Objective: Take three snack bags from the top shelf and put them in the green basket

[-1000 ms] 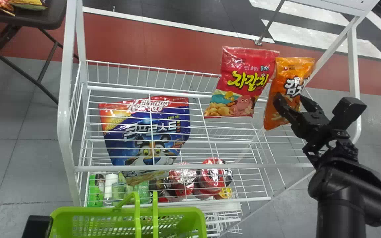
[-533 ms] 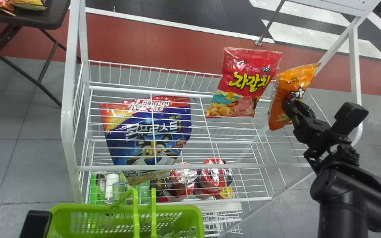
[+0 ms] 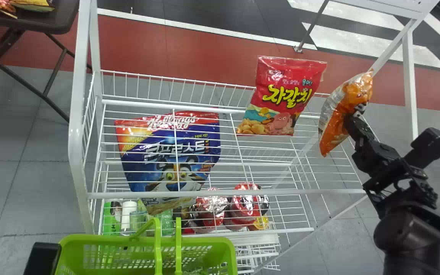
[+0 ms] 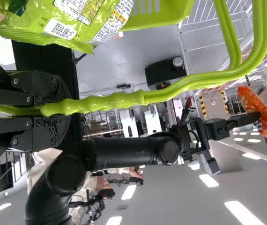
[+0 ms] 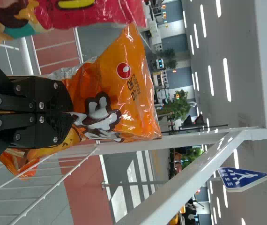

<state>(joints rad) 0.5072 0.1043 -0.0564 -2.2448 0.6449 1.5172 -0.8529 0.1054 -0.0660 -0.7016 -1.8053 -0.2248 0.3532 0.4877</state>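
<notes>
In the head view my right gripper [image 3: 351, 124] is shut on the orange snack bag [image 3: 340, 118], which hangs tilted above the shelf's right part. The right wrist view has the gripper [image 5: 71, 112] pinching the creased front of the orange bag [image 5: 129, 103]. A red snack bag [image 3: 281, 91] stands just left of it on the top shelf [image 3: 224, 194]. My left gripper [image 4: 61, 104], in the left wrist view, is closed around the handle of the green basket [image 4: 157, 14]. A green snack bag [image 4: 68, 23] lies in that basket. The basket [image 3: 224, 248] is in front of the rack.
A blue cereal bag [image 3: 170, 152] lies on the rack's left side. Red packages [image 3: 245, 202] and bottles [image 3: 129, 214] sit on a lower shelf. White rack posts [image 3: 78, 114] rise at left and right. A dark table [image 3: 48, 23] stands at the back left.
My right gripper has closed on the orange bag and moved right with it; the bag has turned and bulged, away from the red bag. The basket has shifted slightly.
</notes>
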